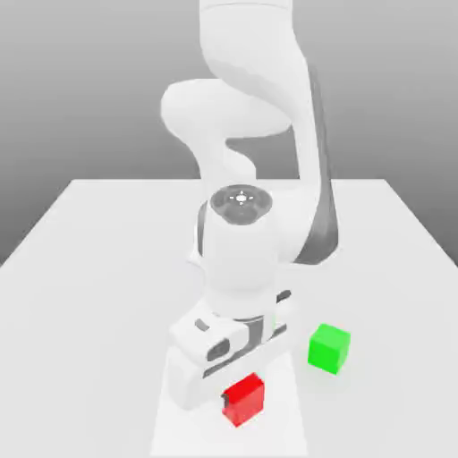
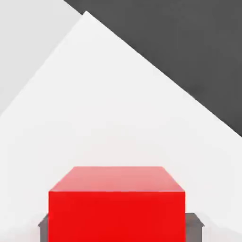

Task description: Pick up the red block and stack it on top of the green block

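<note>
Between the fingers (image 2: 121, 222) sits the red cube-shaped block (image 1: 244, 400), clamped on opposite sides, likely for a level lift; green cube-shaped block (image 1: 328, 349) stands apart, top bare for stacking.

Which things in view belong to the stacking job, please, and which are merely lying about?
Part of the job:
- the red block, to be picked up, with the pincer closed on it
- the green block, to be stacked on

Just lying about:
- no loose objects that I can see; the white table and the paler strip on it are only the setting
</note>
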